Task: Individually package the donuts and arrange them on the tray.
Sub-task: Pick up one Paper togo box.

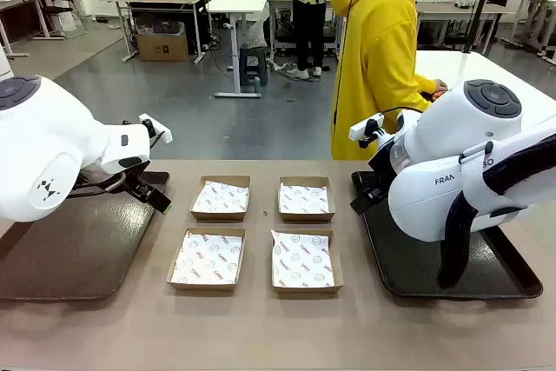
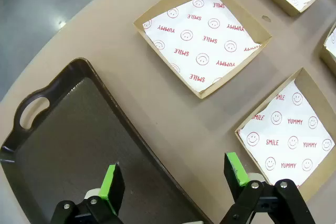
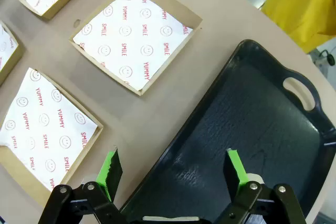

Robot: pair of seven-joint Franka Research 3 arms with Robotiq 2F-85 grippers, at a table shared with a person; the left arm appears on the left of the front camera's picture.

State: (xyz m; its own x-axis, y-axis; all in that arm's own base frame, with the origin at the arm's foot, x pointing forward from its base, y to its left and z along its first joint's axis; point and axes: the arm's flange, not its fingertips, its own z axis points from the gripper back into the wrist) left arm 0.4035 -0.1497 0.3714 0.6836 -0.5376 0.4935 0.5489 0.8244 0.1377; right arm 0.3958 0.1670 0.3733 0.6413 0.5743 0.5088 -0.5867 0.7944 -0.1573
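Spanning the front view, the bench [image 1: 261,336] carries a left tray [image 1: 69,258] at 8 o'clock, a right tray [image 1: 417,275] at 4 o'clock, and four paper-lined boxes [image 1: 220,197] between. The left hand [image 2: 172,170] hangs released over its tray's edge, and the right hand [image 3: 172,160] likewise. Wrist views make the liners' SMILE and YUMMY print readable. Where the donuts lie I cannot tell.
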